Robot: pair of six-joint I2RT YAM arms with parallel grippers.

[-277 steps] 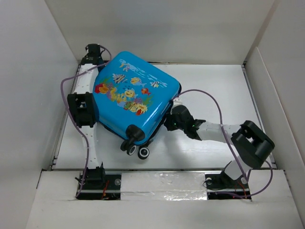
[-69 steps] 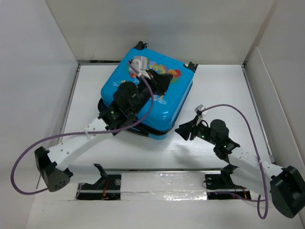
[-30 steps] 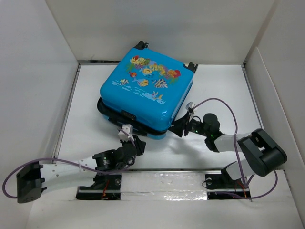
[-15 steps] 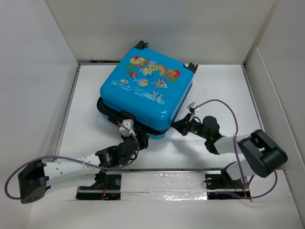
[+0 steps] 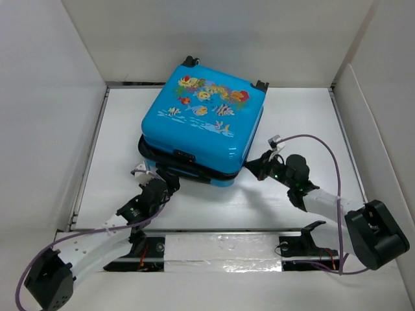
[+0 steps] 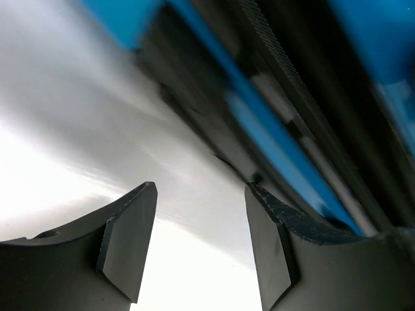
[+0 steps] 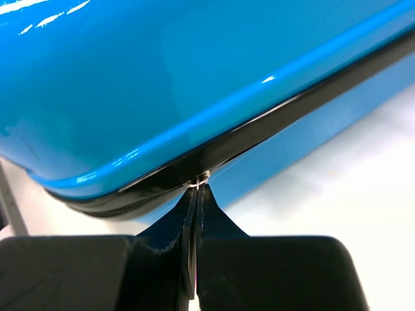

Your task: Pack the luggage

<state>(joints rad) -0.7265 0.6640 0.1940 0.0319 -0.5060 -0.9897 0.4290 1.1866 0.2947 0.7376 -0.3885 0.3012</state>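
The luggage [image 5: 201,126] lies flat in the upper middle of the top view, on the white table [image 5: 305,110], with its fish print facing up and its two shells nearly together. The left gripper [image 5: 165,183] is at the lower left corner of the case. In its wrist view the two fingers [image 6: 130,240] stand apart with nothing between them, and the case edge [image 6: 256,120] is blurred just beyond. The right gripper [image 5: 254,167] is at the lower right side of the case. In its wrist view it is clenched, pinching the small metal zipper tab [image 7: 202,176] on the dark seam between the blue shells.
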